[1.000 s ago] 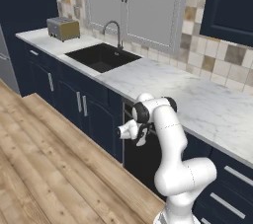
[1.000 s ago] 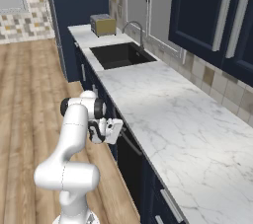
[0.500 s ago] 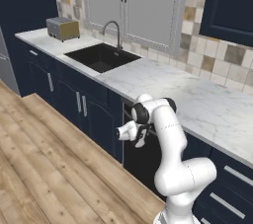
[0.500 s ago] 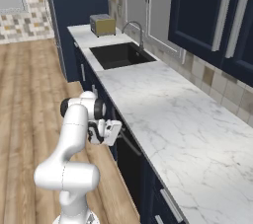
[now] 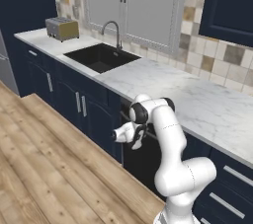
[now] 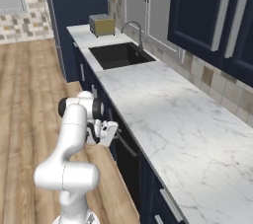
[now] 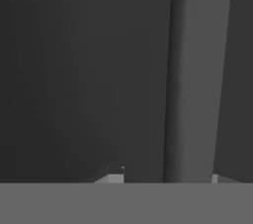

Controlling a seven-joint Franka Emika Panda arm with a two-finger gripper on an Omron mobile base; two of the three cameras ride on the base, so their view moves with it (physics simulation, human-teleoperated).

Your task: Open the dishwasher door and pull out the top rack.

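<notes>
Fingers (image 7: 167, 177) straddle curved bar handle (image 7: 196, 70) (grip unclear) w/ glossy black dishwasher door (image 7: 74, 70) shut.

In front of you the dishwasher door (image 5: 143, 161) is shut and its bar handle (image 7: 195, 80) stands very close before the gripper (image 6: 109, 134). The wooden floor (image 5: 44, 168) on the left is free. The countertop edge (image 6: 129, 119) overhangs above.

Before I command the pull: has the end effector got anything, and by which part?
Cannot be told. The end effector is at the dishwasher door, its bar handle lying between the fingertips, but no closed grip is visible.
</notes>
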